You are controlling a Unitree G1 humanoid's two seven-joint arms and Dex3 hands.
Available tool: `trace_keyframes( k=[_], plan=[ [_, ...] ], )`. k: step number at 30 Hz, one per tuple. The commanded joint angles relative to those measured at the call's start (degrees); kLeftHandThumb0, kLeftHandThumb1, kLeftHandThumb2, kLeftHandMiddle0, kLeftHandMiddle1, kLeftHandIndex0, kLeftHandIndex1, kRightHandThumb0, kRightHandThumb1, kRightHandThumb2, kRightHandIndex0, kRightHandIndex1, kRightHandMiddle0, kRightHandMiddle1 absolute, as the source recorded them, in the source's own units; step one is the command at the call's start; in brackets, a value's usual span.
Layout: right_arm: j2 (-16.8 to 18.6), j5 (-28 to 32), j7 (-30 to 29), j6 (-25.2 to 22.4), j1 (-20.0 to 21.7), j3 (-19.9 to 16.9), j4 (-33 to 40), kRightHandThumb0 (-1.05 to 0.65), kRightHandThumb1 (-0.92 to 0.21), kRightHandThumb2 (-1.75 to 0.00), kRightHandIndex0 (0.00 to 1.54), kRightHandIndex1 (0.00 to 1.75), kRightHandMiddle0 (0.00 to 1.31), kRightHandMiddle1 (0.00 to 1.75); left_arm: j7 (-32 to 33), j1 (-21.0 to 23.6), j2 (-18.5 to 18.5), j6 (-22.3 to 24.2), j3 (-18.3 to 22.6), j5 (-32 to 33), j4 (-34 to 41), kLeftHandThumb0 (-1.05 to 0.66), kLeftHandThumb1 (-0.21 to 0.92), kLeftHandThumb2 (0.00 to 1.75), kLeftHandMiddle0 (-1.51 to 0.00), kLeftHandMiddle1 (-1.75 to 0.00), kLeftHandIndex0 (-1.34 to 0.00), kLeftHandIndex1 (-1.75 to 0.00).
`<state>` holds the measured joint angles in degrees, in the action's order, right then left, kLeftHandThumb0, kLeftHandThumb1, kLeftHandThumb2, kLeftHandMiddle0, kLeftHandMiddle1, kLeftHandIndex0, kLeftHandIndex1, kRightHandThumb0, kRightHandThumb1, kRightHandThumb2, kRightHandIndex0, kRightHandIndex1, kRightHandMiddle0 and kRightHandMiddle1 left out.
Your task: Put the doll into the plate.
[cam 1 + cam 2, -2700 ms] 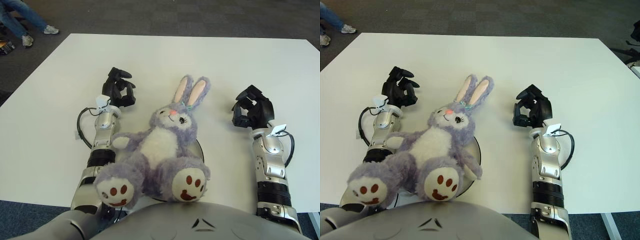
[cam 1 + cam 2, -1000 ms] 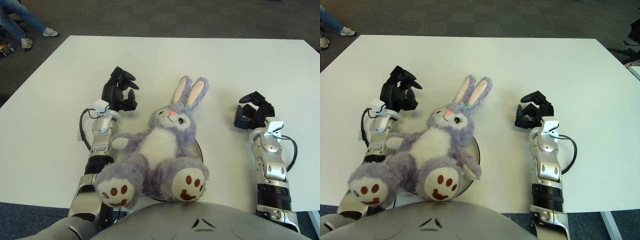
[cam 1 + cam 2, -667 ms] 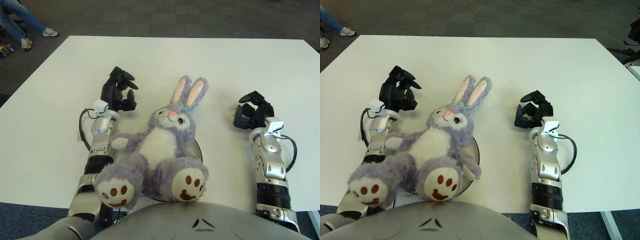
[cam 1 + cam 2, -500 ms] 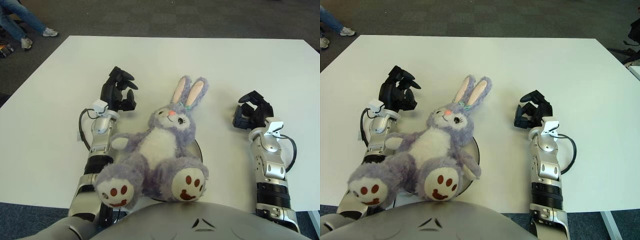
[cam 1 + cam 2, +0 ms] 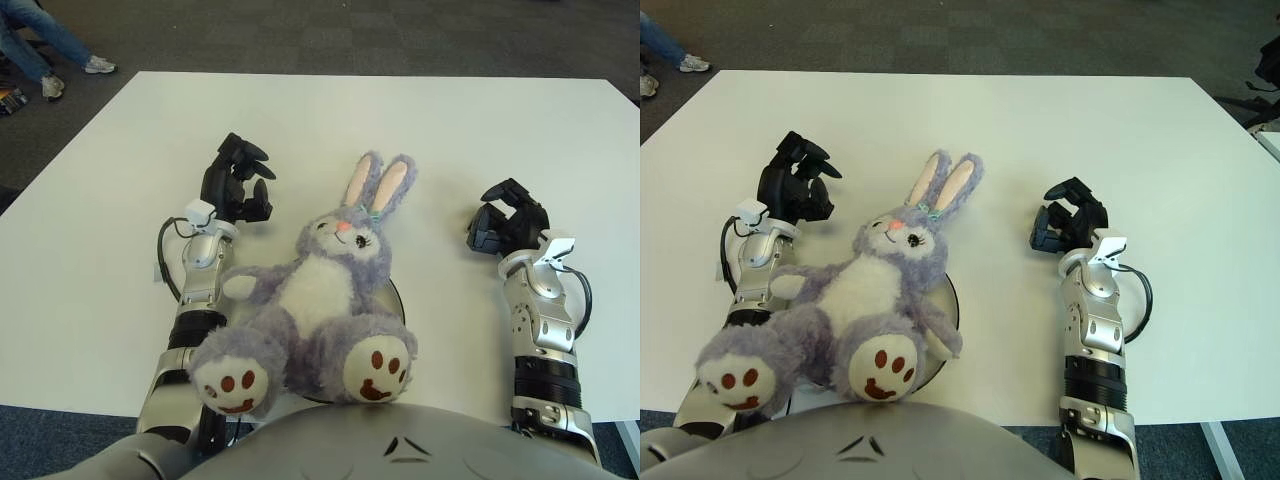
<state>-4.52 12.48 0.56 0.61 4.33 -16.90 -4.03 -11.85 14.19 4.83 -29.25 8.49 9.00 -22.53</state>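
Observation:
A purple and white plush bunny doll (image 5: pixel 320 300) lies on its back over a dark-rimmed plate (image 5: pixel 398 297), which shows only as a sliver by its right side. The ears point to the far side and the feet toward me. My left hand (image 5: pixel 238 185) hovers left of the doll's head, fingers loosely curled, holding nothing. To the right of the doll is my right hand (image 5: pixel 505 222), with relaxed fingers and nothing in it. Neither hand touches the doll.
The white table (image 5: pixel 420 130) stretches far beyond the doll. A person's legs and shoes (image 5: pixel 50 50) show on the dark carpet at the far left. A cable (image 5: pixel 165 265) loops beside my left forearm.
My right hand has drifted slightly right with its wrist turning a little. The left hand and the doll stay where they were.

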Motion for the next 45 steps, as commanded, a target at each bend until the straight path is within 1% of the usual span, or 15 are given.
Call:
trace_keyframes(
  k=[1, 4, 9, 12, 16, 25, 26, 27, 30, 35, 45],
  plan=[
    [1.36, 1.8, 2.01, 4.11, 0.08, -0.69, -5.27, -0.01, 0.1, -1.75, 0.91, 1.75, 0.76, 1.63, -0.06, -3.71, -0.73, 0.13, -0.24, -0.11, -2.41, -0.01, 0.3, 1.34, -0.51, -1.75, -0.5, -1.75],
    [1.25, 2.25, 4.33, 9.03, 0.71, -0.83, -8.29, -0.01, 0.09, -1.75, 0.9, 1.75, 0.75, 1.65, -0.11, -3.65, -0.68, 0.06, -0.29, -0.16, -2.58, -0.01, 0.31, 1.34, -0.51, -1.75, -0.5, -1.75],
    [0.98, 3.13, 7.46, 14.25, 1.59, -1.21, -12.12, -0.01, 0.09, -1.75, 0.9, 1.75, 0.74, 1.66, -0.19, -3.54, -0.72, -0.01, -0.36, -0.09, -2.79, -0.01, 0.31, 1.34, -0.51, -1.75, -0.49, -1.75],
    [0.81, 3.58, 8.66, 15.97, 2.0, -1.34, -13.73, -0.01, 0.09, -1.75, 0.91, 1.75, 0.75, 1.64, -0.18, -3.49, -0.76, -0.03, -0.37, -0.05, -2.88, -0.01, 0.31, 1.33, -0.51, -1.75, -0.49, -1.75],
    [0.78, 3.97, 9.48, 17.08, 2.3, -1.48, -14.9, -0.01, 0.1, -1.75, 0.91, 1.75, 0.76, 1.63, -0.06, -3.47, -0.71, -0.19, -0.41, -0.19, -3.0, -0.01, 0.31, 1.33, -0.5, -1.75, -0.49, -1.75],
    [1.42, 4.72, 8.77, 15.97, 2.32, -1.86, -14.87, -0.01, 0.1, -1.75, 0.92, 1.75, 0.75, 1.63, -0.26, -3.37, -0.42, -0.03, -0.49, -0.34, -3.3, -0.01, 0.33, 1.31, -0.49, -1.75, -0.47, -1.75],
    [1.53, 4.72, 8.46, 15.79, 2.23, -1.84, -14.74, -0.19, -0.02, -1.63, 1.03, 1.75, 0.73, 1.67, -0.31, -3.37, -0.4, -0.03, -0.5, -0.31, -3.32, -0.01, 0.34, 1.3, -0.48, -1.75, -0.47, -1.75],
    [1.78, 4.61, 7.85, 15.43, 1.92, -1.75, -14.2, -0.31, -0.1, -1.55, 1.11, 1.75, 0.71, 1.7, -0.4, -3.38, -0.39, 0.01, -0.5, -0.22, -3.31, -0.01, 0.35, 1.29, -0.48, -1.75, -0.47, -1.75],
    [2.18, 4.52, 6.57, 14.47, 1.47, -1.59, -13.09, -0.45, -0.19, -1.46, 1.22, 1.75, 0.69, 1.73, -0.45, -3.4, -0.38, 0.09, -0.52, -0.14, -3.3, -0.01, 0.36, 1.28, -0.47, -1.75, -0.46, -1.75],
    [3.51, 6.25, 3.85, 11.44, 1.44, -2.23, -11.16, -0.51, -0.23, -1.43, 1.29, 1.75, 0.69, 1.74, -0.17, -3.46, -0.33, 0.55, -0.55, -0.27, -3.17, -0.01, 0.36, 1.28, -0.47, -1.75, -0.46, -1.75],
    [4.41, 8.56, 3.21, 10.24, 1.54, -2.59, -10.29, -0.52, -0.23, -1.43, 1.34, 1.75, 0.69, 1.75, 0.27, -3.58, -0.43, 1.06, -0.61, -0.24, -2.83, -0.01, 0.36, 1.28, -0.47, -1.75, -0.46, -1.75]
  ],
)
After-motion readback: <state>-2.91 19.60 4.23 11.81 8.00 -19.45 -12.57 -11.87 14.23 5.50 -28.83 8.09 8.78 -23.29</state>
